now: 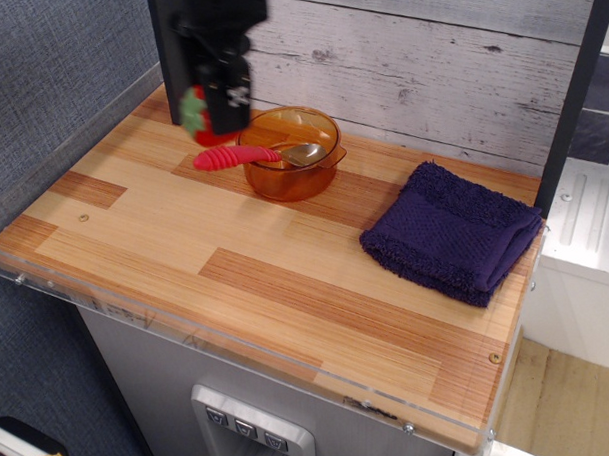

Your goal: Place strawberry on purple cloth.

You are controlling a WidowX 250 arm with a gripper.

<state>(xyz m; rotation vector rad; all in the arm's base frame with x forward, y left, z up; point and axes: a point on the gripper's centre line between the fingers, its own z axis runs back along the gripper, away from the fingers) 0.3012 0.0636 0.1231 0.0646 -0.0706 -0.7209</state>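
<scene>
Gripper: the black robot gripper hangs in the upper left of the frame, its jaws drawn in on the small glossy red plastic strawberry with a green leafy cap; the fruit fills the gap between them.
Strawberry's place: in the air at the upper left, clear of the striped wooden tabletop, just left of the translucent orange bowl and above the handle end of the pink-red spoon.
Why held high: by my reading, the height lets the fruit pass over the bowl and spoon handle, which lie between it and the goal.
Purple cloth: the thick, fuzzy, dark purple folded towel lies at the right of the frame, well apart from the gripper, with nothing on it.
Why the cloth suits: it lies flat and looks soft, so a dropped fruit should settle rather than roll, though that is a guess.
Strawberry's look: shiny red body, green cap turned toward the left, partly hidden by the black fingers; the underside cannot be seen.
Spoon: its bowl end rests inside the orange bowl, the handle jutting out over the rim to the left.
Step in hand: carrying, with the placing not yet done.
</scene>
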